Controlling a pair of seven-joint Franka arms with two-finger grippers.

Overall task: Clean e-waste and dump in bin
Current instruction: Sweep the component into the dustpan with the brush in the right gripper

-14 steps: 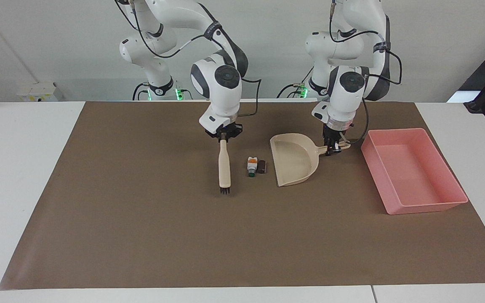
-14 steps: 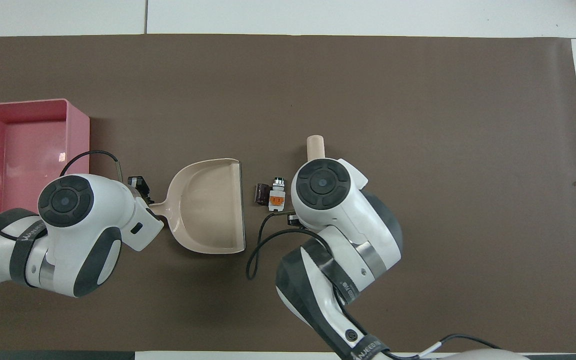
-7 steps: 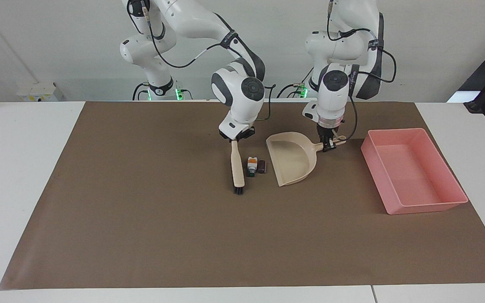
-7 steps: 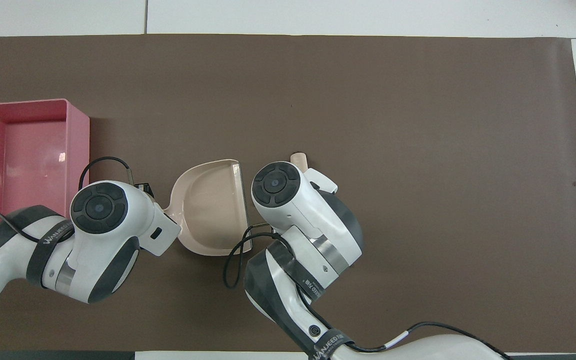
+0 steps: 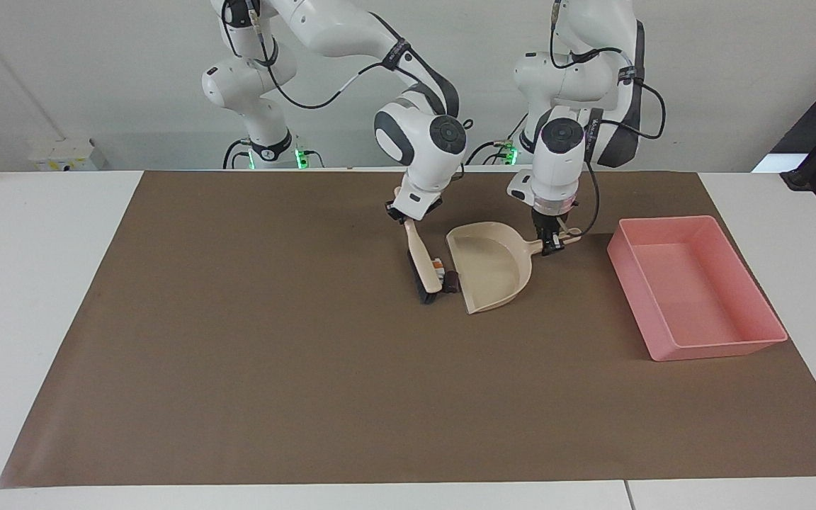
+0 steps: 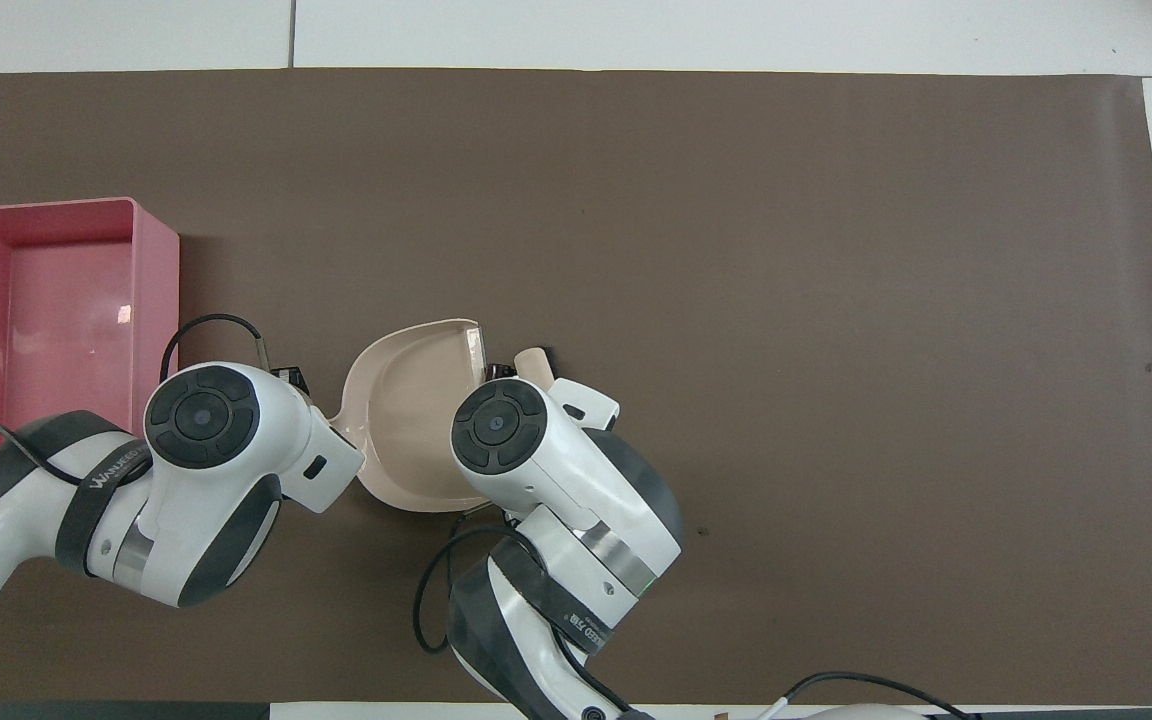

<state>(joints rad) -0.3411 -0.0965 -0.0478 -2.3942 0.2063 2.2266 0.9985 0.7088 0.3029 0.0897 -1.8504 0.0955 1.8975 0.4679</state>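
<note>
The e-waste lies pressed between the brush and the dustpan's mouth: a small white cylinder (image 5: 438,265) with an orange mark, and a dark stubby piece (image 5: 452,282) at the pan's lip. My right gripper (image 5: 409,216) is shut on the top of the beige brush (image 5: 418,255), which leans with its black bristles on the mat. My left gripper (image 5: 552,244) is shut on the handle of the beige dustpan (image 5: 489,273) (image 6: 406,400). The pink bin (image 5: 716,348) (image 6: 156,300) stands at the left arm's end of the table. In the overhead view the right wrist hides the white cylinder.
A brown mat (image 5: 238,354) covers the table's middle, with white table showing around it. The bin holds nothing that I can see. Black cables hang from both wrists near the dustpan.
The right gripper has swept the brush toward the dustpan, tilting it and pushing both e-waste pieces to the pan's mouth. The left gripper brought the dustpan slightly closer to them.
</note>
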